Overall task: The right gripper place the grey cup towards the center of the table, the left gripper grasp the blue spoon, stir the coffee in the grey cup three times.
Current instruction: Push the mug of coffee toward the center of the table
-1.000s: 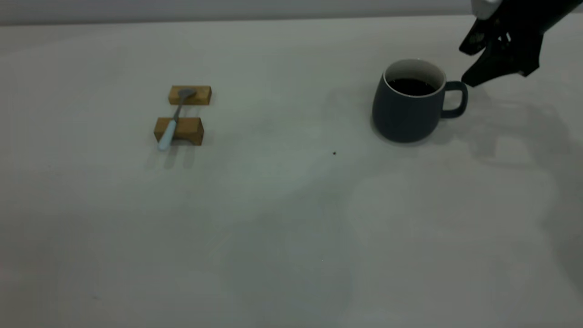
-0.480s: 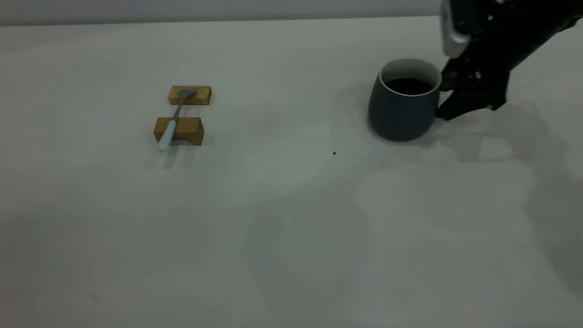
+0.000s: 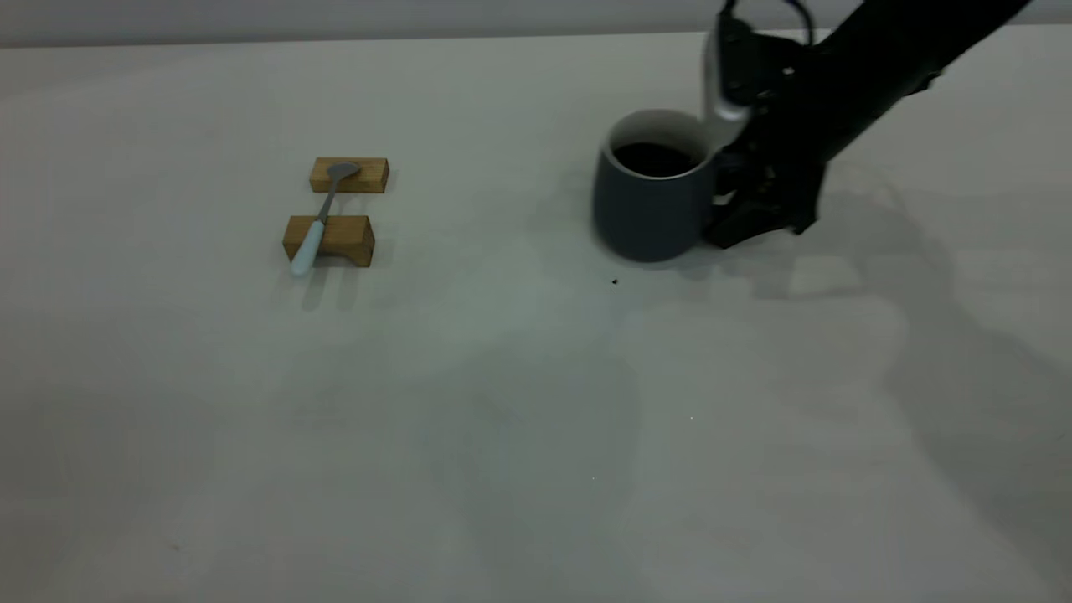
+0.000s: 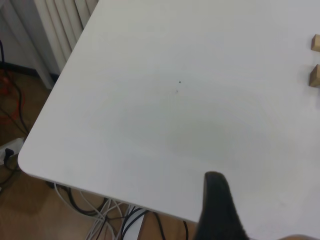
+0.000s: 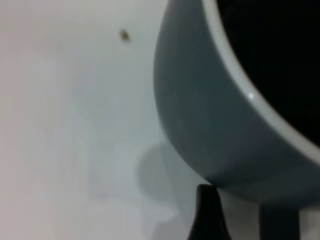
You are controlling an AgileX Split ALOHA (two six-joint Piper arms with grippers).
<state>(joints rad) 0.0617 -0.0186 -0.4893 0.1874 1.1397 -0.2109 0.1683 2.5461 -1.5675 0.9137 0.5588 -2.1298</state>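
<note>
The grey cup [image 3: 649,201] stands on the table [image 3: 502,402] right of centre, with dark coffee [image 3: 654,159] inside. My right gripper [image 3: 727,213] is at the cup's right side, still open around the handle, which the arm hides. The right wrist view shows the cup's wall [image 5: 200,100] close up and one black fingertip [image 5: 207,202] touching its base. The blue spoon [image 3: 316,224] lies across two wooden blocks [image 3: 349,175] at the left. My left gripper [image 4: 218,205] hangs over the table's left corner, far from the spoon, showing only a black part.
A small dark speck [image 3: 615,282] lies in front of the cup. The nearer wooden block [image 3: 329,240] carries the spoon's handle. The left wrist view shows the table's rounded corner [image 4: 22,162] with cables and wooden floor below it.
My right gripper came down onto the cup's handle and moved left. The cup has slid left toward the table's centre with it. Spoon and blocks have not moved.
</note>
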